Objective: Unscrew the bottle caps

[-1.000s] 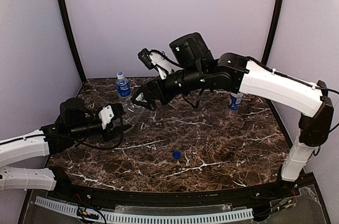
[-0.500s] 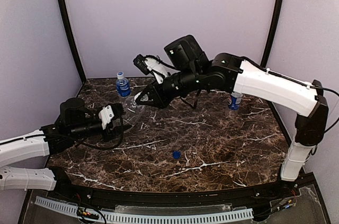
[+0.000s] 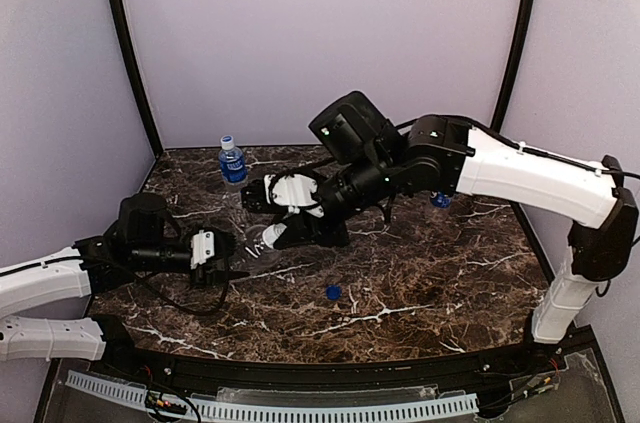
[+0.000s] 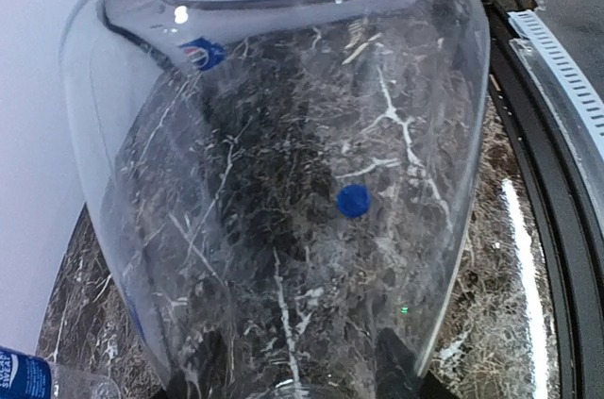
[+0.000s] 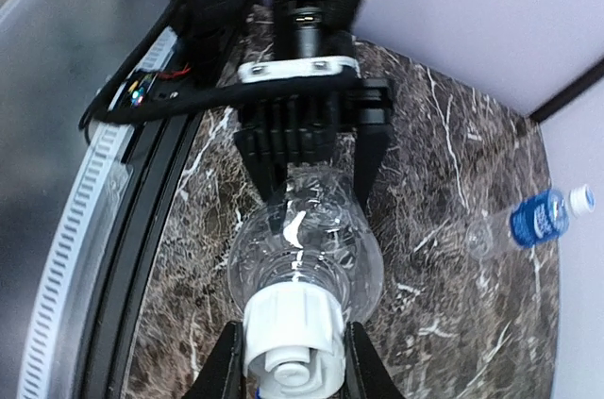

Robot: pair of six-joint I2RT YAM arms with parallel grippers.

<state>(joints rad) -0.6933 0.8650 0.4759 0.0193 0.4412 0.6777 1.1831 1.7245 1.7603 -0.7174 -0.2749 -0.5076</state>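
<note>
Two tools hold your clear unlabelled plastic bottle (image 5: 307, 239) end to end over the dark marble counter (image 3: 420, 283): the left tool (image 3: 225, 249) grasps its base, and the right tool (image 5: 293, 366) is clenched on its white screw cap (image 5: 291, 331).

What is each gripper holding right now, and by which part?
The left gripper holds the clear bottle by its body; the right gripper is shut on that bottle's white cap.

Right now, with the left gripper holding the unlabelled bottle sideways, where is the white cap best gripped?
Pinch the white cap across its side wall, coming end-on from the neck side, opposite the left gripper. The unlabelled bottle is held sideways, cap pointing away from that gripper, so its wall is free. The right gripper is shut on it.
</note>
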